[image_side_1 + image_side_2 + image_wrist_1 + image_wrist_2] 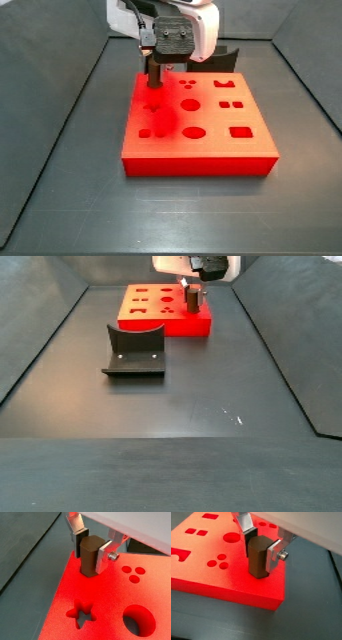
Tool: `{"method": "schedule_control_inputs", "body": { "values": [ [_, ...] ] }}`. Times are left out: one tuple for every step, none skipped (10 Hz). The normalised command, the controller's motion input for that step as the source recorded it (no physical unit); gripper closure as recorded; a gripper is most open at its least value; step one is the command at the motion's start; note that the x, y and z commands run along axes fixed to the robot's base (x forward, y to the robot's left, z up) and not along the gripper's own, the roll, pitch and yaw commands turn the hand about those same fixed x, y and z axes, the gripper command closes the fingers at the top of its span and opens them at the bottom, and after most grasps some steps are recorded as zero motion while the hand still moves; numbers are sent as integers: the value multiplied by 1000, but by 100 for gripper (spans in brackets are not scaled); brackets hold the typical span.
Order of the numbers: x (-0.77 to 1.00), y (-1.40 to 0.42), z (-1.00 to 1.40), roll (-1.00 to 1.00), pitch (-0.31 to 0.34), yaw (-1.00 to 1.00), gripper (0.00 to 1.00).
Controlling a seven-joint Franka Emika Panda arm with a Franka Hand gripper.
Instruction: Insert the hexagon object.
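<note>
One hexagon object [89, 556], a brown peg, upright in the hand [94, 551], silver fingers [275, 555] closed on its upper sides, long axis vertical. Lower end touching, or perhaps just entering, the red block [211, 572] near its corner; cannot tell how deep. Star cutout [81, 613] and oval hole [139, 618] nearby, three small round holes [133, 573] just beside. Fixture [135, 350] well apart on the worktop [187, 406], nothing in the way.

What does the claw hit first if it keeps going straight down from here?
The red block. The claw grips the hexagon object upright, and its lower end already looks seated at the block's top face; whether it is in a hole is unclear.
</note>
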Motion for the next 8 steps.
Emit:
{"method": "schedule_control_inputs", "body": {
  "values": [
    [106, 0, -303, -51, 151, 0, 100],
    [0, 0, -29, 0, 26, 0, 100],
    [80, -71, -329, 50, 130, 0, 100],
    [0, 0, -763, -26, 126, 0, 100],
    [0, 0, -834, 0, 190, 0, 100],
    [11, 9, -723, -63, 224, -6, 100],
    [17, 34, -160, -70, 107, 0, 100],
    [0, 0, 0, 0, 0, 0, 100]
  ]
}}
